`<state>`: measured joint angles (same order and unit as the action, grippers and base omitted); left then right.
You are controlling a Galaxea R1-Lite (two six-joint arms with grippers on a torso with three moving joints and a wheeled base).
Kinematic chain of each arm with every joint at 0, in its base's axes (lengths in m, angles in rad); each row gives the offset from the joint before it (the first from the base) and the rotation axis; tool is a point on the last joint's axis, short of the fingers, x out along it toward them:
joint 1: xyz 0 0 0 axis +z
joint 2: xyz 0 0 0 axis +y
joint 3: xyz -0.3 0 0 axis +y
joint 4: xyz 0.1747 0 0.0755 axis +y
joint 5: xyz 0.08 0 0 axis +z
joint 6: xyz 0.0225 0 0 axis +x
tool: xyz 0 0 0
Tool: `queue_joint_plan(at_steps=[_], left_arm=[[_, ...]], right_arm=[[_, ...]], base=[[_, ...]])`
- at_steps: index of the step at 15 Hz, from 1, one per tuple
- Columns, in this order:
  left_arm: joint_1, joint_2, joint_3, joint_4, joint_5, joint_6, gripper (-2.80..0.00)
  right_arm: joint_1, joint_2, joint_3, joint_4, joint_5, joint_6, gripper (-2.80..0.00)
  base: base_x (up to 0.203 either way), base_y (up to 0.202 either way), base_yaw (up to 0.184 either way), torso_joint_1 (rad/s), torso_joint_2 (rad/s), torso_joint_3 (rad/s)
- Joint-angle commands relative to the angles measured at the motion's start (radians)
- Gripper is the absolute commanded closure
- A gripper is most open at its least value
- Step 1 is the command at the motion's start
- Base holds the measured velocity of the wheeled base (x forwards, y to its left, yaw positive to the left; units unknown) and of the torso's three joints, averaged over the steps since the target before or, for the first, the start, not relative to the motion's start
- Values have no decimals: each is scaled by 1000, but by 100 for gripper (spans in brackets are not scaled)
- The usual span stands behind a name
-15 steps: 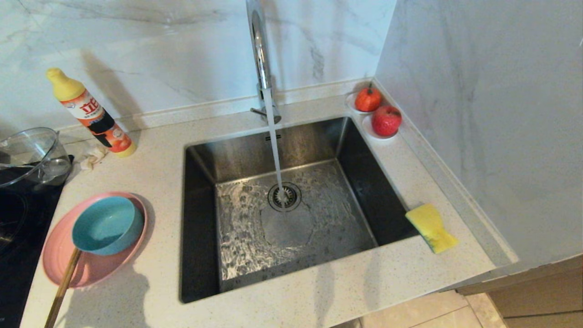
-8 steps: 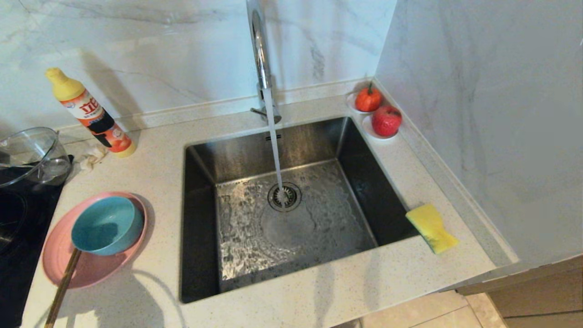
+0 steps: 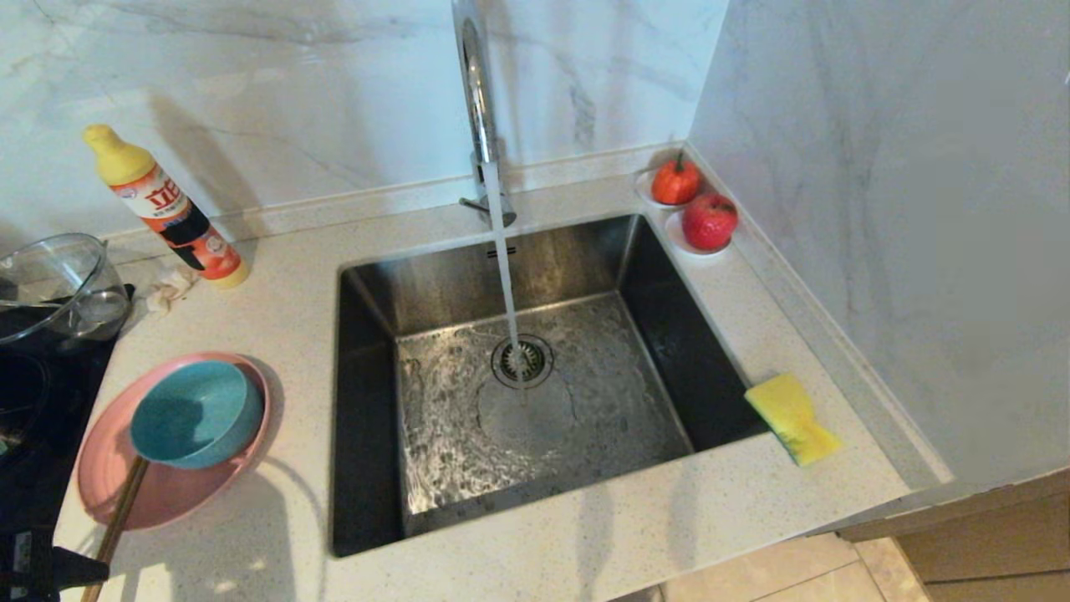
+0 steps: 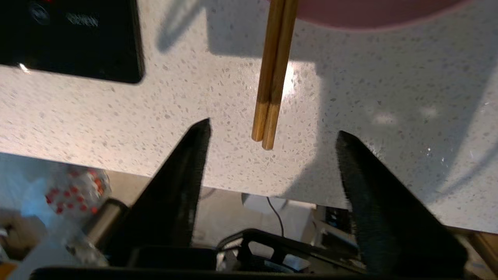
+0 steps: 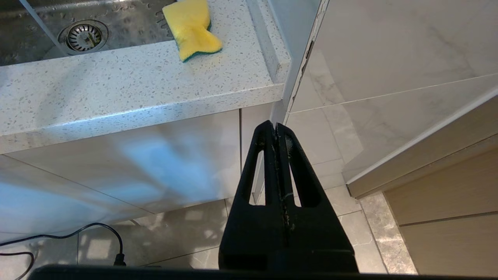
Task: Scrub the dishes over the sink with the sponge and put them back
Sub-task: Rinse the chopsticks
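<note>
Dishes: we see teal bowl sitting in pink plate on counter, left of sink. Sponge lies on counter at sink's right edge. Water runs from faucet onto drain. Our left wrist view shows left gripper with fingers wide apart, holding nothing, chopsticks ends between them. Only right wrist view shows right gripper, fingers pressed together, above counter height, out in front of counter. Marble walls, soap bottle, glass bowl.
</note>
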<state>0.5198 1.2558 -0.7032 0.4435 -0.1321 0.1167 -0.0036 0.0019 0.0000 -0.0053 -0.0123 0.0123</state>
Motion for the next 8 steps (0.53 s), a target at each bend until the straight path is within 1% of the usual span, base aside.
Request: queue_joint_plan(at_steps=[1,8], left_arm=[[2,47,6,11,1,-18,-280],[2,118,32,9,-3,-86,-280]], right_arm=[[-1,1,0,-1,0,0,0],[1,1,0,-1,0,0,0]], base=[[0,0,0,0,0,0],[0,0,0,0,0,0]])
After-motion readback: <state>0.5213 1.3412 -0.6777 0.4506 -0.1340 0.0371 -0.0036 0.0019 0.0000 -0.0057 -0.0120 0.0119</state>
